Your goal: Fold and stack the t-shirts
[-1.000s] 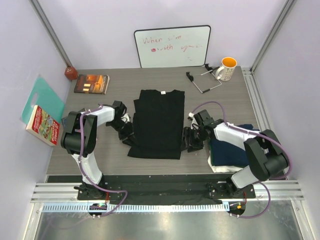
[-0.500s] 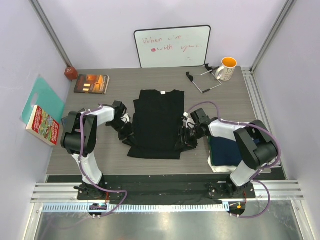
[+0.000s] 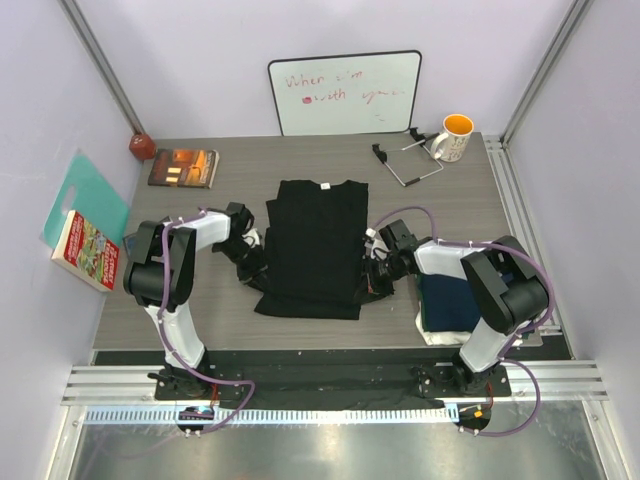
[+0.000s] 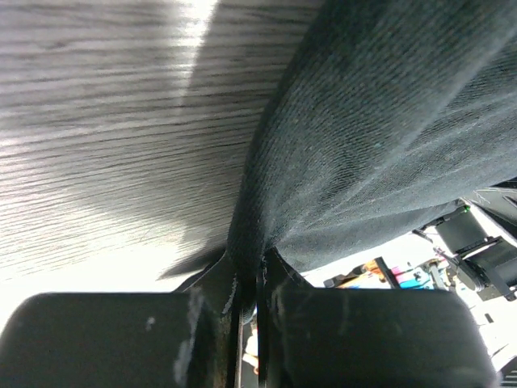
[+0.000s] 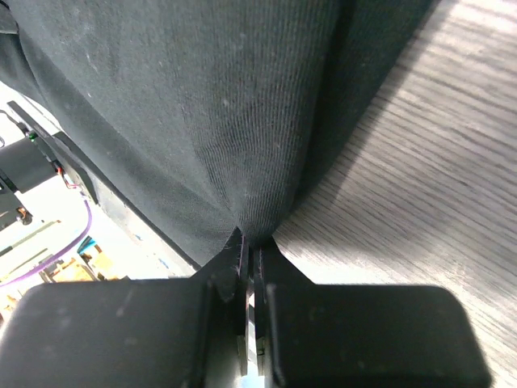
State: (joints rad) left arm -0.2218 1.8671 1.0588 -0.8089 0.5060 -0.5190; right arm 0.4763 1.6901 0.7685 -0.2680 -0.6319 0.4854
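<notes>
open tabletop (image 3: 228,315) near left, folded stack (image 3: 450,305) right

The overhead view is bright, even and sharp, with only faint shadows on the table (image 3: 460,210) and a dull sheen along the metal sheet (image 3: 320,450) at 6 o'clock. Both wrist views are closer and harsher. On the left one, glare streaks the wood at 12 o'clock, the black t-shirt (image 4: 388,121) throws soft shadows, and the near fingers (image 5: 113,331) blur darkly at 6 o'clock.
</notes>
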